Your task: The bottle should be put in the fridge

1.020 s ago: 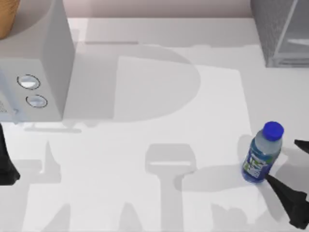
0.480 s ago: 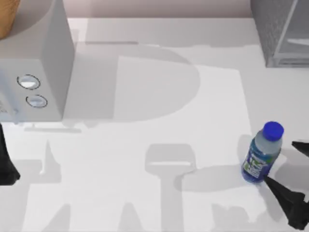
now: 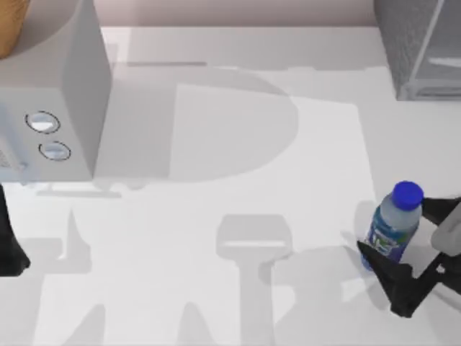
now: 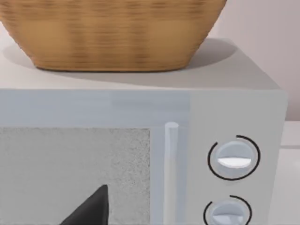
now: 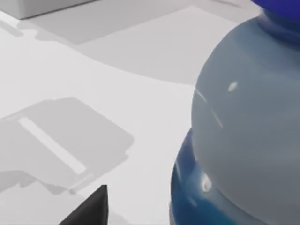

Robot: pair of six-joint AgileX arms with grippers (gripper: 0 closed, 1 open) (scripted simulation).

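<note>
Over at the table's (image 3: 216,173) left edge the left arm sits parked, its claw (image 3: 11,252) low beside the pale grey box (image 3: 50,94) with two round dials (image 3: 43,122); whether that claw is spread or pressed together, I cannot tell. From its wrist camera the box faces us square on, a woven basket (image 4: 112,33) resting on top. Across the bare white middle lie nothing but shadows. Now to the right side: the bottle (image 3: 391,227) stands upright on the table, blue cap (image 3: 408,194) up. The right claw (image 3: 410,241) is spread wide around it, one dark finger (image 3: 378,263) at the base, the other beyond near the edge. Far back in the right corner stands the dark speckled fridge (image 3: 418,43), well apart from the bottle.
</note>
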